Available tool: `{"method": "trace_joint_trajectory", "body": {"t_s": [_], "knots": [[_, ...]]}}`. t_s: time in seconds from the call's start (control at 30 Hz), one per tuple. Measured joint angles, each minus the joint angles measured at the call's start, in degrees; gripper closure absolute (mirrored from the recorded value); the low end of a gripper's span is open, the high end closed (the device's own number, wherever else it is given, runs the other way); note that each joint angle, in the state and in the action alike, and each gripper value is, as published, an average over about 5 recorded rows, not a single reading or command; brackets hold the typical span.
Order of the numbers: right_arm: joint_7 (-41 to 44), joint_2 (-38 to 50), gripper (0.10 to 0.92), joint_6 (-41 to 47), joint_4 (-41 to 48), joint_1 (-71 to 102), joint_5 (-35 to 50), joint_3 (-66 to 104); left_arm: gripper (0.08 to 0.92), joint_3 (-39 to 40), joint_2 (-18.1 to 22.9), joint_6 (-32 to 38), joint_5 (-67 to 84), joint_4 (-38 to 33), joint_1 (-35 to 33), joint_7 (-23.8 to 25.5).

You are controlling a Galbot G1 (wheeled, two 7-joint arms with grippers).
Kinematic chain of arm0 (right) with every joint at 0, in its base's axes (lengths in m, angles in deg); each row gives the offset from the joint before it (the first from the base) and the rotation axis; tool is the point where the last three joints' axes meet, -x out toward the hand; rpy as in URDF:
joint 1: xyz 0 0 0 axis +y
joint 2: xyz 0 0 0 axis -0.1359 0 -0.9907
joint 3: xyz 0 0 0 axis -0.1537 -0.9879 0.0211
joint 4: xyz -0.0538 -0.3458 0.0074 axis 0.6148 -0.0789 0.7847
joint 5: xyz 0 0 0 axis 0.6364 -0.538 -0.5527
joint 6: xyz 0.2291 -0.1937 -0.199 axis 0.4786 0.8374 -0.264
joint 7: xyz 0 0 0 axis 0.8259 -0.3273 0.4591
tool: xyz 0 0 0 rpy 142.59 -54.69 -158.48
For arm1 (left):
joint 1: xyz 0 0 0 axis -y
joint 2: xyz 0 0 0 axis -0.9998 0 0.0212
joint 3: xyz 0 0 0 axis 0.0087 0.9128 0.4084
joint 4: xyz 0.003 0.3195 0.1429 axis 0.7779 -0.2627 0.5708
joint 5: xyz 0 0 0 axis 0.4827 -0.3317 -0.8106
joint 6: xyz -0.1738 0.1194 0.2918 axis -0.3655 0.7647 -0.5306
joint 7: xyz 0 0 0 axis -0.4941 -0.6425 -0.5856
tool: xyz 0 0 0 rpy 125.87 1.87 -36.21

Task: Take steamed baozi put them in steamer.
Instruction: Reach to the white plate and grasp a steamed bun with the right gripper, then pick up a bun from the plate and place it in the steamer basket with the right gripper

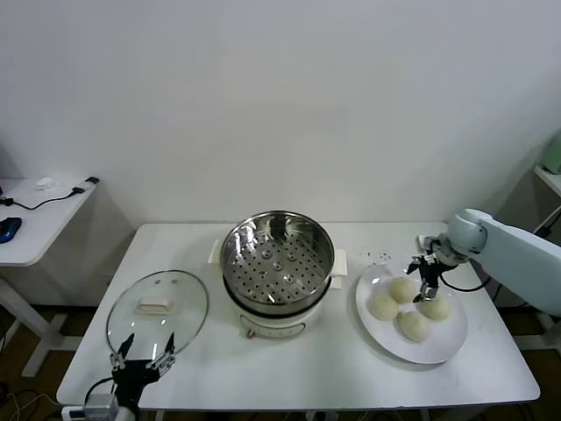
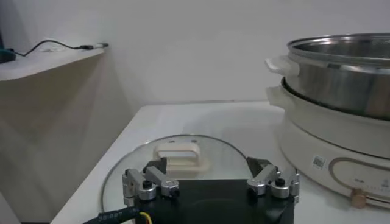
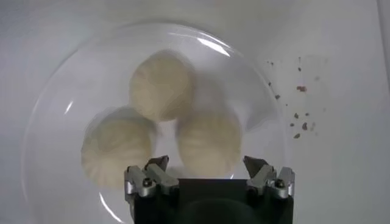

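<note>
The right tool [image 1: 428,282] hangs wide open just above the four buns [image 1: 401,289] on the white plate [image 1: 377,329], holding nothing. It should drop straight over one bun and close softly. The steamer [image 1: 277,261] stands empty mid-table. The left tool [image 1: 143,351], also wide open, idles by the glass lid [image 1: 158,309].

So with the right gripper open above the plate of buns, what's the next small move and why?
Probably lower the right gripper straight onto the nearest baozi: its jaws are open, hovering above it, nothing held, and the steamer sits empty.
</note>
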Motion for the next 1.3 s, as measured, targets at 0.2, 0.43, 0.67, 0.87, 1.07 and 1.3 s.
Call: {"method": "trace_joint_trajectory", "body": {"t_s": [0.2,0.43,0.67,0.87,1.07,1.3], "knots": [[-0.6,-1.8,0.203,0.6,1.3,0.3,-0.1,-0.2,0.177,0.0,0.1,0.0,-0.1,0.0,-0.1,-0.1],[-0.4,-2.7,0.264,1.2,1.7,0.3,-0.7,-0.3,0.177,0.2,0.2,-0.2,0.1,-0.2,-0.1,0.0],[0.4,-2.4,0.299,1.3,1.0,-0.5,-1.3,-0.9,0.177,0.2,0.2,-0.4,0.1,-0.6,-0.1,0.1],[1.6,-1.6,0.307,0.7,-0.5,-3.1,-0.9,-2.3,0.177,0.4,0.4,-0.7,0.1,-1.0,-0.3,0.1],[3.7,-1.6,0.304,-1.8,-3.9,-10.8,-0.3,-6.8,0.177,0.9,0.6,-0.9,0.0,-1.7,-0.5,0.0],[5.4,-5.1,0.304,-8.2,-9.1,-24.8,1.9,-13.0,0.177,1.3,0.6,-1.1,-0.2,-2.7,-1.0,0.0]]}}
